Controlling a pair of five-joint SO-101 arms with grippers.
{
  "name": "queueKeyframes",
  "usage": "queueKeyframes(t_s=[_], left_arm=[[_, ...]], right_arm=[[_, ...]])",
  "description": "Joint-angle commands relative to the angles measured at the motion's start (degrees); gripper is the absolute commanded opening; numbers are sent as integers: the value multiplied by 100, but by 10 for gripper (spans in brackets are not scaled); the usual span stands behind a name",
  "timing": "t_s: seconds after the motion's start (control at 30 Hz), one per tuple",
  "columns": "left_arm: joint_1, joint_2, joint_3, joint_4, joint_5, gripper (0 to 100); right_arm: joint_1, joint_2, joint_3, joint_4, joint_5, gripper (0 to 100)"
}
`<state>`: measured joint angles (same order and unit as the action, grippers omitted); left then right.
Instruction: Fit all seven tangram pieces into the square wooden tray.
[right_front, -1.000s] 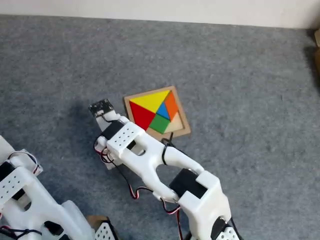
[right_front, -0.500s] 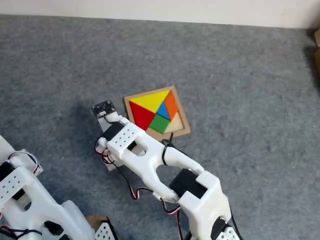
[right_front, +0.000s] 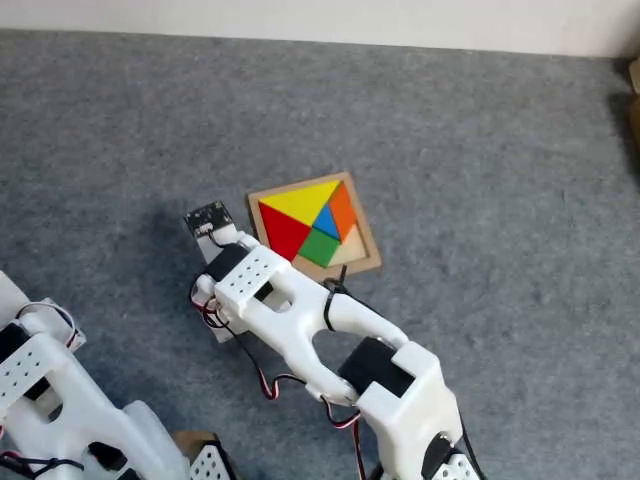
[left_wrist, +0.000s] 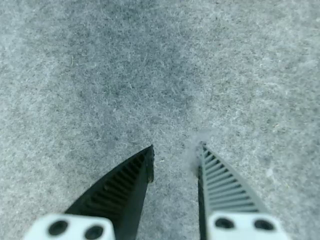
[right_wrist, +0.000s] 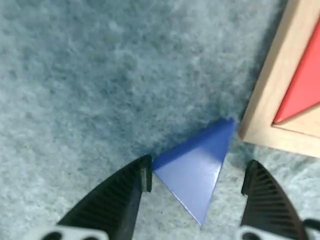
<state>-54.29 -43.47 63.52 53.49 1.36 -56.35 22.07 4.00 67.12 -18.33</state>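
On the grey carpeted table surface (right_front: 480, 150), near the middle of the high view, lies the square wooden tray (right_front: 364, 262), turned slightly askew. It holds a large yellow triangle (right_front: 300, 200) along its far side, a red triangle (right_front: 283, 232) beside it, a small light-blue triangle (right_front: 325, 222) at the centre, an orange slanted piece (right_front: 343, 210) and a green square (right_front: 320, 247). A strip of bare pale wood shows at the tray's near right corner. The white right arm (right_front: 300, 320) stretches from the lower edge of the high view to a spot just beside the tray's left side, while the white left arm (right_front: 50, 400) sits well apart at the lower left corner. In the right wrist view a loose deep-blue triangular piece (right_wrist: 195, 160) lies flat on the carpet outside the tray, its sharpest tip right at the light wooden rim, touching or nearly so; its top face is smooth and evenly coloured, with a darker shaded edge. The right gripper (right_wrist: 197, 175) stands spread wide around this piece: one dark ribbed finger (right_wrist: 135, 185) is right at a corner of the triangle, the other is clear of it, so nothing is clamped. The left gripper (left_wrist: 175, 160) hangs over plain carpet with a narrow gap between its black finger (left_wrist: 135, 175) and its grey one, parted and holding nothing.
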Motion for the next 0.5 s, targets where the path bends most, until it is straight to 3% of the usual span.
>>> queueKeyframes(t_s=[0.0,0.2,0.47], left_arm=[[75,-136,-198,-44,53,147],[75,-136,-198,-44,53,147],[84,-136,-198,-44,44,147]], right_arm=[[-22,-101,-66,-75,-35,289],[84,-101,-40,-259,-26,286],[92,-101,-22,-233,-26,206]])
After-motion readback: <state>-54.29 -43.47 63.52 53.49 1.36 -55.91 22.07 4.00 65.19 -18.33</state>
